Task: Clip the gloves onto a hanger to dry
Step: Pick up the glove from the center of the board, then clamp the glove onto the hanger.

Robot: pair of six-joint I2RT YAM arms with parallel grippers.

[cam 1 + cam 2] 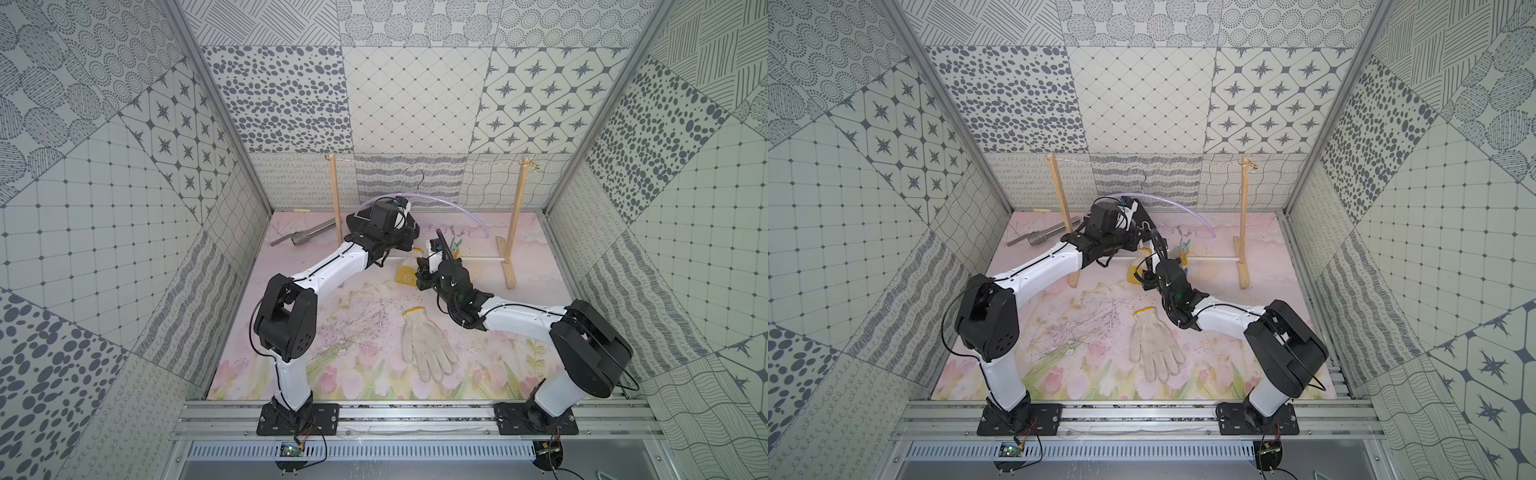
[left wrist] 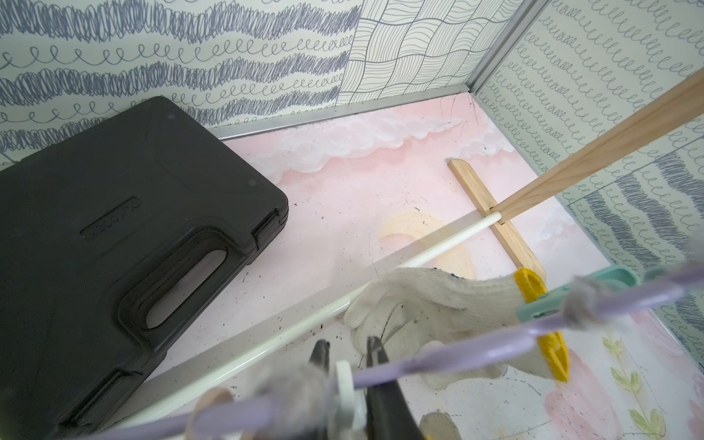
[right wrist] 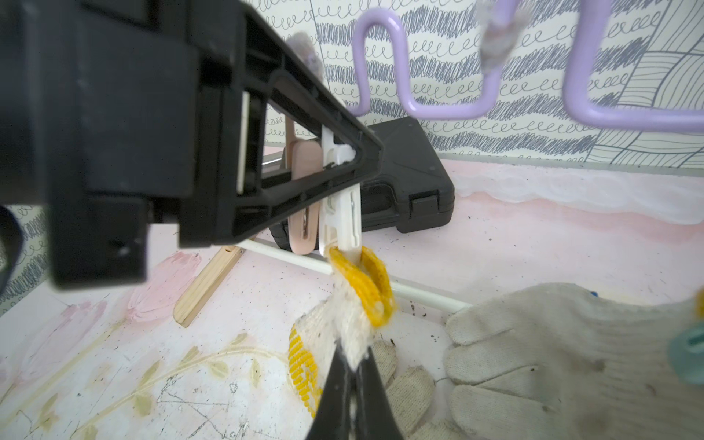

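The first glove (image 2: 438, 304) hangs clipped to the hanger (image 3: 438, 110), the right claw (image 3: 352, 365) pinches the second glove (image 3: 343, 316) by its cuff at the white clip (image 3: 343, 221) that the left claw (image 2: 347, 348) squeezes, and the third glove (image 1: 428, 349) lies unclipped on the table (image 1: 332, 291).

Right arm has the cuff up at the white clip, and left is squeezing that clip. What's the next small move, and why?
Probably ease the left gripper open so the white clip can snap shut. The glove's yellow cuff sits right at the clip's lower tips, and the right gripper pinches it just below, so it should hold in place.
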